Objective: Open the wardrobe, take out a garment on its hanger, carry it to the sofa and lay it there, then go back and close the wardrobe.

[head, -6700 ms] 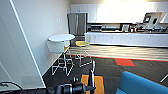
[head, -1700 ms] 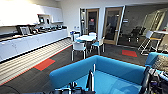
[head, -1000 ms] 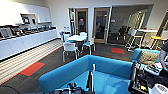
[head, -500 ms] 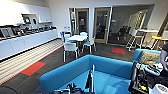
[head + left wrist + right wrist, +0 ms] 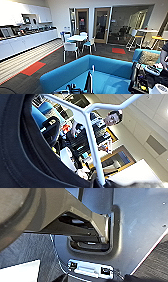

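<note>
view shift: over the last seconds the whole head picture has swung from a kitchen wall with a round table to the blue seating, then barely shifted in the last half second; that is the camera moving with the robot, not the furniture.
sofa: the sofa (image 5: 100,68) now fills the lower middle of the head frame, its rounded back curving from lower left to the right.
hanger: the hanger (image 5: 93,141) runs as a white bar and stem across the left wrist picture; in the head view its thin white stem rises at bottom centre, over the seat.
garment: the garment (image 5: 17,149) takes the left and lower part of the left wrist picture as dark folded cloth, draped on the hanger.
left gripper: fingers not made out, so i cannot tell whether they are clamped on the hanger.
right gripper: cannot tell either; robot parts and floor there.
person: a person (image 5: 165,56) stands at the right edge of the head frame.
meaning: judged from this, the carry is about done and laying down is the step at hand.
</note>
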You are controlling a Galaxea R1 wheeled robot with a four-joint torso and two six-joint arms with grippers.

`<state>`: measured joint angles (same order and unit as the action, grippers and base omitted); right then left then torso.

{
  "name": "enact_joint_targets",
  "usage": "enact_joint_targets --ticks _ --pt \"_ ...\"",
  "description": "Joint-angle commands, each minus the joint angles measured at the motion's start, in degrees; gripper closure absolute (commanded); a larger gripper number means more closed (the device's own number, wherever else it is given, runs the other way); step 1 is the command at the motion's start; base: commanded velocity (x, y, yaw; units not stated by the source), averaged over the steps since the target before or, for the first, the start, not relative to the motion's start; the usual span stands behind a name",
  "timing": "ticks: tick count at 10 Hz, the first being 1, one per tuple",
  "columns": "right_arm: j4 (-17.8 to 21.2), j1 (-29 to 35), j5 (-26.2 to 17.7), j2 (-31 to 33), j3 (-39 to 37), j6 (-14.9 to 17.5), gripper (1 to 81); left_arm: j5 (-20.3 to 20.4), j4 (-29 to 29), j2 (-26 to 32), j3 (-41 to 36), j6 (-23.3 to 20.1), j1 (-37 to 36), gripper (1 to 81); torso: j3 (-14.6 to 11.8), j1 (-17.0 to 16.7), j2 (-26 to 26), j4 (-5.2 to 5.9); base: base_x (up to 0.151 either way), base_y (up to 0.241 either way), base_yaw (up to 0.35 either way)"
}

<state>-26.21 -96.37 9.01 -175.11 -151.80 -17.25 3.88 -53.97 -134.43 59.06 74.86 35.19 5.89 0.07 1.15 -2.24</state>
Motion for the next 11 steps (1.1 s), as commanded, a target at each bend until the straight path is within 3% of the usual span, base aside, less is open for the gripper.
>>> enact_joint_targets --ticks 1,3,11 --pt "-0.4 1.2 -2.6 -0.8 0.5 -0.2 1.0 2.5 -1.7 0.6 -2.9 -0.9 -7.7 81.1 0.0 0.0 0.0 0.0 0.0 0.0 0.0" --pt "-0.4 1.2 -2.5 -0.8 0.5 -0.2 1.0 2.5 -1.7 0.5 -2.9 -0.9 -7.6 81.1 0.0 0.0 0.0 0.0 0.0 0.0 0.0" --pt "-0.4 1.2 -2.5 -0.8 0.5 -0.2 1.0 2.5 -1.7 0.6 -3.2 -0.9 -7.6 81.1 0.0 0.0 0.0 0.0 0.068 0.0 0.0"
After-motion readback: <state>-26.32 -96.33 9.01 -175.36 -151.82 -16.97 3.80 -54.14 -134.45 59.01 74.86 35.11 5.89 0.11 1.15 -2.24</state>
